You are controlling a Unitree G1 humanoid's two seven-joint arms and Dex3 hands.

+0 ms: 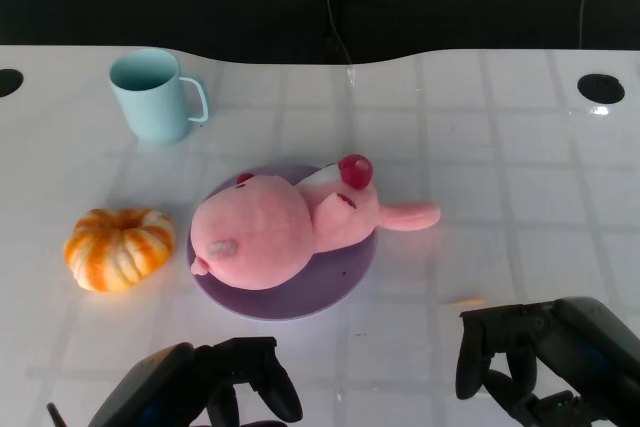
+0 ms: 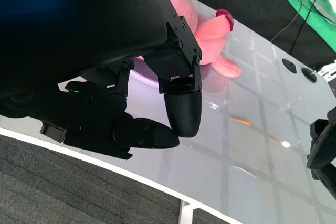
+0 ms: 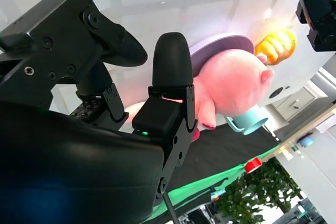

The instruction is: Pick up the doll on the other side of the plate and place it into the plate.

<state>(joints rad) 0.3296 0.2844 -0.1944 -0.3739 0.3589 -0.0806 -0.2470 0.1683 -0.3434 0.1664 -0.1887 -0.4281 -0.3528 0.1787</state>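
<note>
A pink plush doll (image 1: 280,232) lies on its side on the purple plate (image 1: 340,277) in the middle of the table, one ear reaching past the rim to the right. The doll (image 3: 231,85) and plate (image 3: 220,45) also show in the right wrist view, and the doll (image 2: 210,38) in the left wrist view. My left hand (image 1: 235,382) sits at the near edge, below the plate, holding nothing, fingers closed. My right hand (image 1: 530,362) is at the near right, apart from the doll, fingers closed and empty.
A light blue mug (image 1: 155,95) stands at the back left. An orange-and-white pumpkin (image 1: 118,247) lies left of the plate. Round holes (image 1: 600,88) mark the table's far corners. A small orange speck (image 1: 466,301) lies near my right hand.
</note>
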